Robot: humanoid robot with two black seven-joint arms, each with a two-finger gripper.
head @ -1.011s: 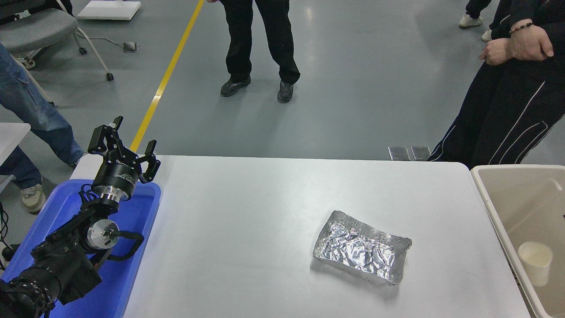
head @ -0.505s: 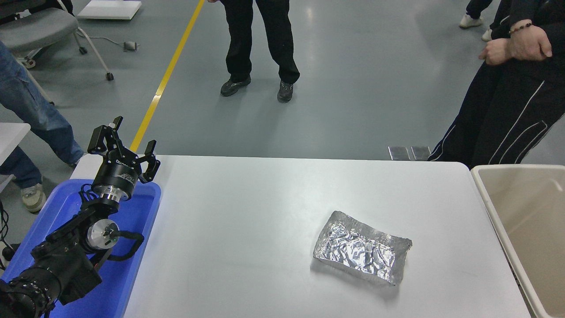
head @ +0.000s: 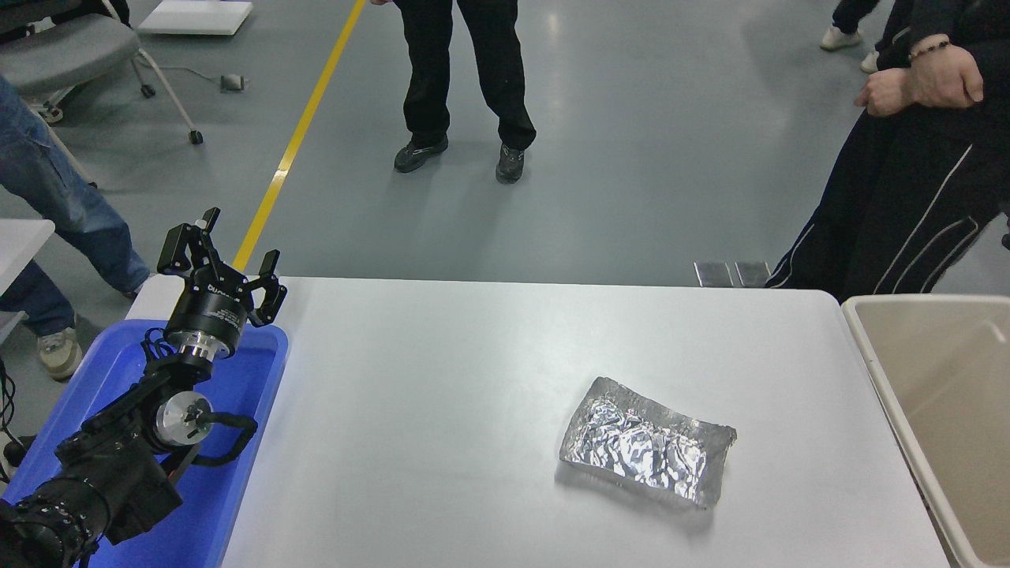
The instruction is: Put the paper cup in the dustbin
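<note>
1. Right now I see my left tool [head: 223, 260] parked at the lower left of the frame, raised above the blue bin [head: 237, 442], its fingers spread wide with nothing between them.
2. My right arm and its tool are out of frame, except for a small dark tip of the tool at the right edge, above the dustbin.
3. On the white desk [head: 442, 379], a crumpled silver foil piece [head: 647, 451] lies flat at the lower centre-right, well apart from my left tool.
4. At the right edge of the frame sits the beige dustbin [head: 876, 371], just beside the desk's right edge; the stretch of its inner wall I can see is bare.
5. I cannot see the paper cup anywhere in this view.
6. People stand along the top of the frame beyond the desk.
</note>
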